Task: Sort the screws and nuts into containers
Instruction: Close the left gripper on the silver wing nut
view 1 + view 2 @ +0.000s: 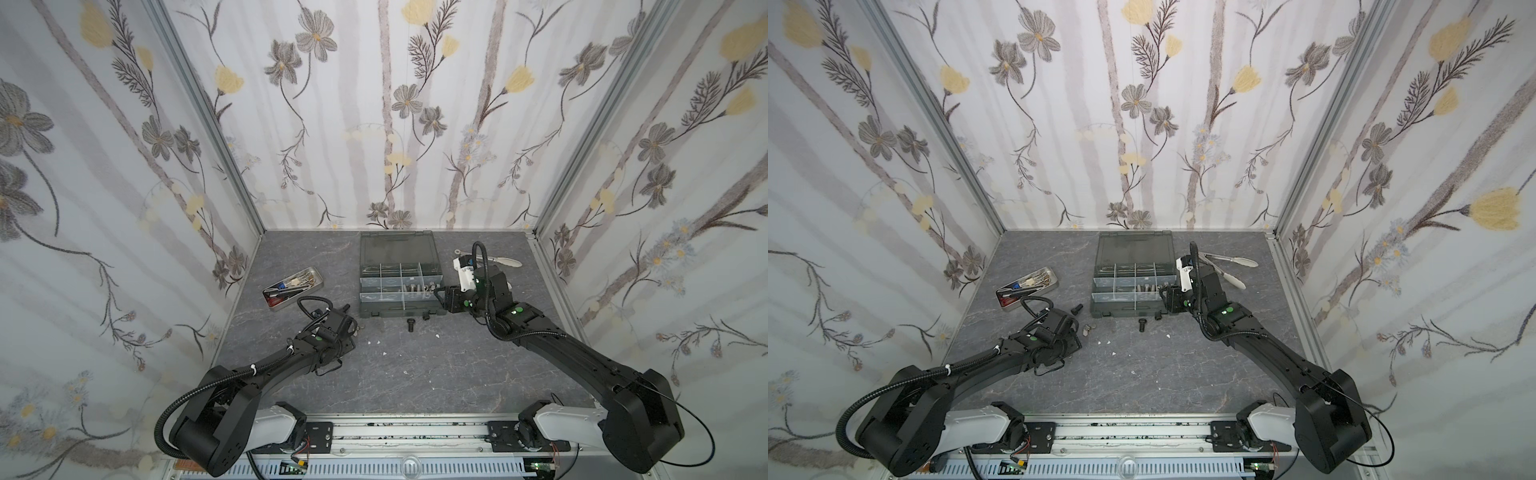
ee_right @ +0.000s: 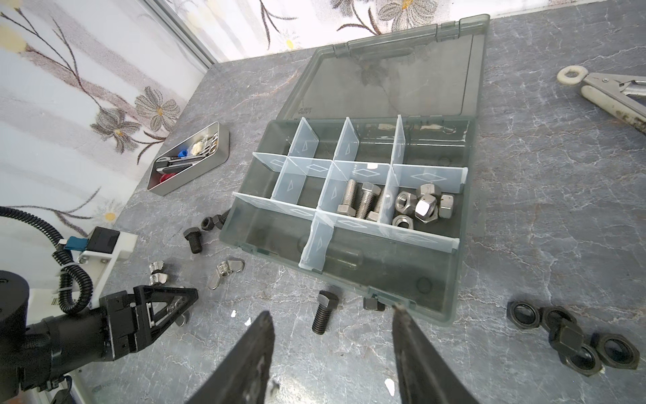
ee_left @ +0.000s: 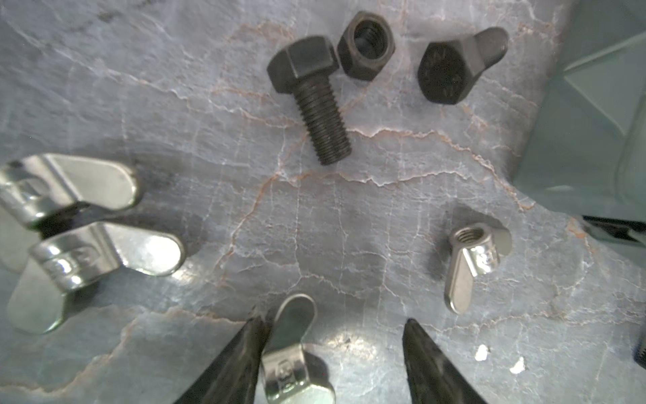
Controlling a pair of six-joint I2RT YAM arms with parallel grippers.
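L jaws are low over the table (image 1: 415, 374), btwn its left edge and centre, straddling a silver wing nut (image 3: 293, 360). They're roughly half open w/ nothing gripped yet: one tip touches the raised wing, the other stands clear. Three more wing nuts (image 3: 475, 259) lie close by, plus a black screw (image 3: 314, 101) and a black nut (image 3: 365, 45) just beyond, near the front-left corner of the organizer box (image 2: 451, 293). The box sits mid-table toward the back edge, lid flat open. R jaws hang abt half open and empty near the box's front-right corner, black nuts (image 2: 566, 332) heaped beside. Silver screws (image 2: 363, 203) and silver nuts (image 2: 424, 206) sit in two middle-row containers (image 2: 388, 206). My read: this is the grasp step, not closed yet. To do it well, centre first, since closing off-centre likely spins the nut. Then pinch the hub, not the thin wing, lift straight, and stay clear of the R arm by the box.
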